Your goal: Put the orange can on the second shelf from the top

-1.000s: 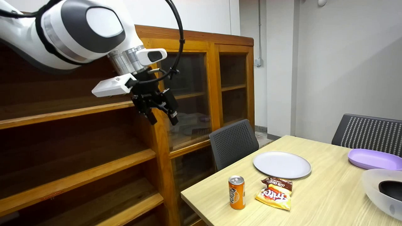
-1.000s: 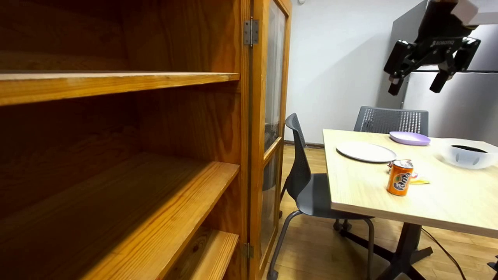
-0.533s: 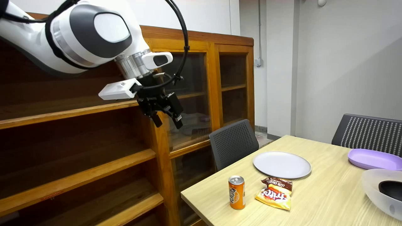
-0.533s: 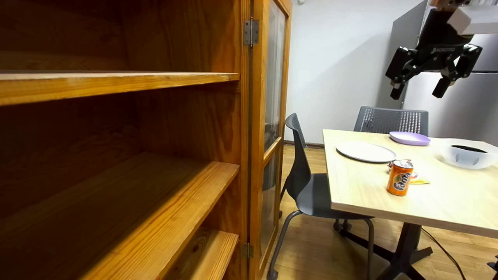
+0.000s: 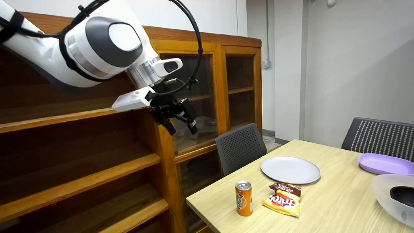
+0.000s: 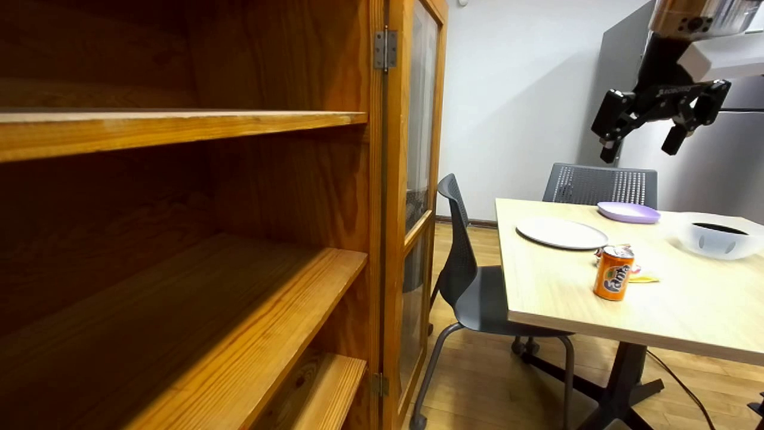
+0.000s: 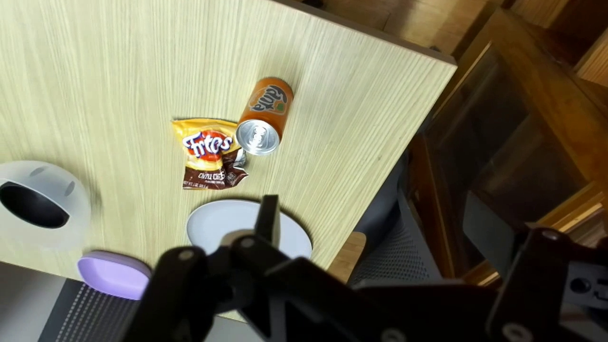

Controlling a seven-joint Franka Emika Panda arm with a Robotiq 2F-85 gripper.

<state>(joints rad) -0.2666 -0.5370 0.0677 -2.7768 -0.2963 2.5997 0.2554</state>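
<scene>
Orange can: upright on the desk, toward a corner. Just beside it, not touching in an exterior view, we note a snack packet; beyond lies a pale plate, then, farther across, a purple tray and a translucent bowl.

Claw: aloft, well apart from the can in both exterior views, jaws spread with nothing between them. The wrist view takes in can and packet.

Shelving unit: well apart from the can. We take the 2nd shelf from the top to be the 2nd long board down; the arm hides part of the upper section, so the count is our judgement.

Progress: early, we judge, the approach. The can is neither grasped nor lifted, nor on its shelf. Left, as we reckon, 5 steps: descend, grasp, lift, carry to the unit, set down and let go. With the packet so near, we expect the jaws to need careful lining up.
</scene>
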